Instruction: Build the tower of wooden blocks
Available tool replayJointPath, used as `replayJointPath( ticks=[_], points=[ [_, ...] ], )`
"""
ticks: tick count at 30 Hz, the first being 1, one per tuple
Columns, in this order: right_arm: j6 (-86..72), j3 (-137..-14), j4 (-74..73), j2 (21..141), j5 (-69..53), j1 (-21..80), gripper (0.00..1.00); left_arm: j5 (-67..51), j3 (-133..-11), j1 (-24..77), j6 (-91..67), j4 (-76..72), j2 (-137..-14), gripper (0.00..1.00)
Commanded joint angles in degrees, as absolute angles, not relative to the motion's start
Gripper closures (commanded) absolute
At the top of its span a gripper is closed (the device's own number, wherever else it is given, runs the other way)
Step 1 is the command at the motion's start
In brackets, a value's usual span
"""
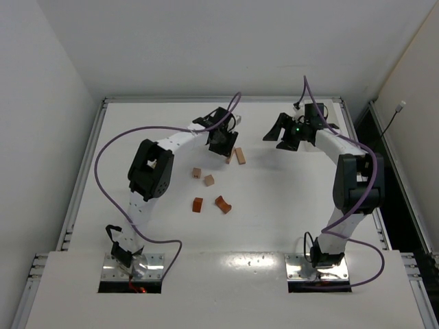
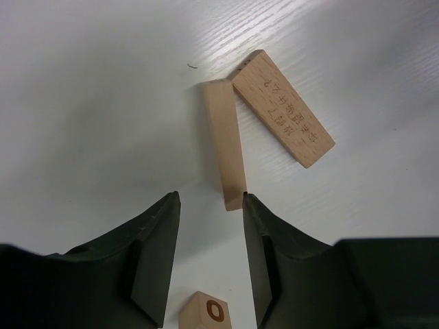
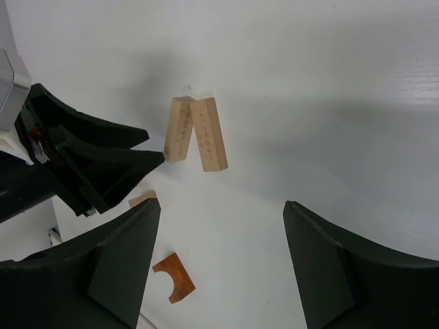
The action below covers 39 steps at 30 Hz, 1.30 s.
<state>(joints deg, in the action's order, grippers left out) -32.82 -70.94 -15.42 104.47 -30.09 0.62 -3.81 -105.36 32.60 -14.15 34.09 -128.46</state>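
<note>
1. The white table [image 1: 288, 205] is bordered by a metal rail [image 1: 219, 99], with walls close behind and to the left. The widest bare stretch lies in the middle right, between the blocks and the right arm.
2. The left gripper [image 1: 223, 144] hangs low at the far centre. Its fingers are parted and clamp nothing. The near end of the plain bar [image 2: 225, 144] lies at the mouth of the gap, right against the tip of one finger [image 2: 257, 226].
3. The right gripper [image 1: 281, 133] hovers well clear to the right. Its jaws are spread wide over bare table and hold nothing.
4. The plain bar and the engraved bar [image 2: 282, 108] lie flat on the table. They meet at their far ends and splay apart into a narrow V.
5. Two tan cubes [image 1: 197, 173] sit near each other, nearer the arm bases than the bars. A reddish-brown block [image 1: 197, 205] and a reddish-brown arch [image 1: 222, 204] lie nearer still. All are apart, and nothing is stacked.
6. A pale cube [image 2: 204, 312] stamped with a dark ring shows between the left finger bases.
7. The bars are smooth pale wood with square edges. The engraved bar carries burnt-in characters, and the arch has a half-round cutout.
8. The table has a faint woodgrain sheen, and the fingers are matte black.
9. A purple cable [image 1: 110, 147] loops wide of the left arm.
</note>
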Motion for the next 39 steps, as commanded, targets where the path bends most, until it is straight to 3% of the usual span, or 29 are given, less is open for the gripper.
replayJointPath(
  ticks=[1, 16, 19, 23, 25, 28, 32, 37, 39],
  points=[
    [-32.96, -71.02, -12.83, 103.8, -30.94, 0.62, 0.3, -4.75, -107.67, 33.49, -13.18, 33.93, -128.23, 0.61],
    [-32.96, -70.49, -12.83, 103.27, -31.46, 0.62, 0.3, -3.16, -108.8, 35.6, -11.51, 34.45, -131.92, 0.61],
    [-32.96, -69.96, -12.83, 103.27, -31.46, 0.09, 0.3, -2.55, -108.81, 35.6, -11.51, 34.45, -132.62, 0.68],
    [-32.96, -69.96, -12.3, 103.27, -31.46, 0.09, 0.3, -1.93, -111.27, 35.6, -13.18, 37.08, -135.35, 1.0],
    [-32.96, -69.96, -12.3, 103.27, -31.46, 0.09, 0.3, -3.51, -111.27, 33.85, -15.63, 37.09, -135.35, 1.0],
    [-32.96, -69.96, -12.3, 103.27, -31.99, 0.09, 0.3, -15.08, -106.01, 29.19, -20.36, 32.01, -132.12, 1.0],
    [-32.96, -69.96, -12.3, 103.8, -31.99, 0.09, 0.3, -44.54, -91.63, 23.65, -30.03, 17.61, -128.85, 1.0],
    [-32.96, -70.49, -12.3, 104.33, -32.52, 0.09, 0.3, -59.4, -77.45, 19.78, -49.55, -7.18, -127.62, 1.0],
    [-32.96, -71.02, -12.3, 104.33, -32.52, 0.09, 0.3, -62.48, -73.92, 18.72, -53.33, -14.22, -127.62, 0.85]
  ],
)
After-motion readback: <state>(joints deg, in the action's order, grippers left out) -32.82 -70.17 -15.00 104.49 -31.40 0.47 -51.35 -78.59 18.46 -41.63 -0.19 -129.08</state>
